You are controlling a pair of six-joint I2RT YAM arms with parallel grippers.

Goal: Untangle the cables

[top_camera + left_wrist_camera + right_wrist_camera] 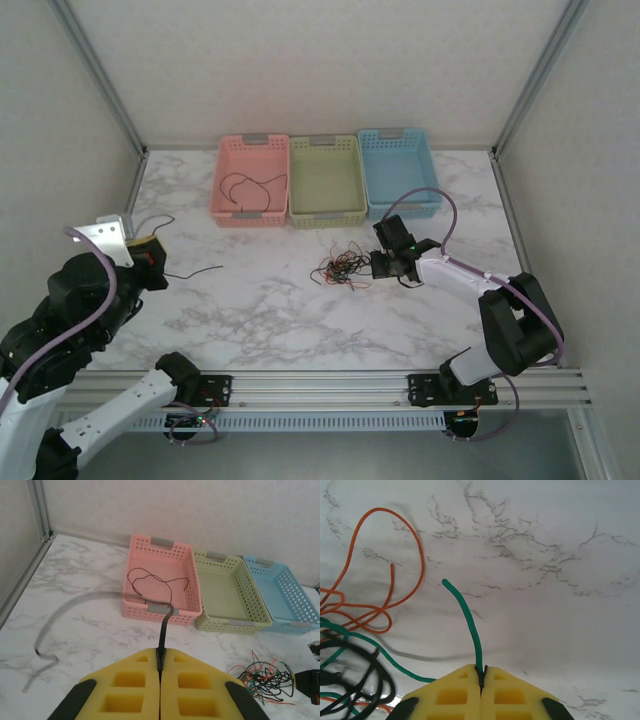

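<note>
A tangle of thin black, red, orange and green cables (340,270) lies mid-table. My right gripper (385,263) sits at its right edge, low over the marble. In the right wrist view it (481,671) is shut on a green cable (468,622), whose free end curves up and left. An orange loop (415,545) and black strands (370,665) lie to the left. My left gripper (150,257) hovers at the table's left. In the left wrist view it (160,652) is shut on a single black cable (165,627). That cable's loose end (195,270) hangs in the air.
Three baskets stand in a row at the back: pink (222,180) with one black cable (250,187) inside, green (326,215) and blue (398,205). Frame posts rise at both back corners. Bare marble stretches between the arms at the front.
</note>
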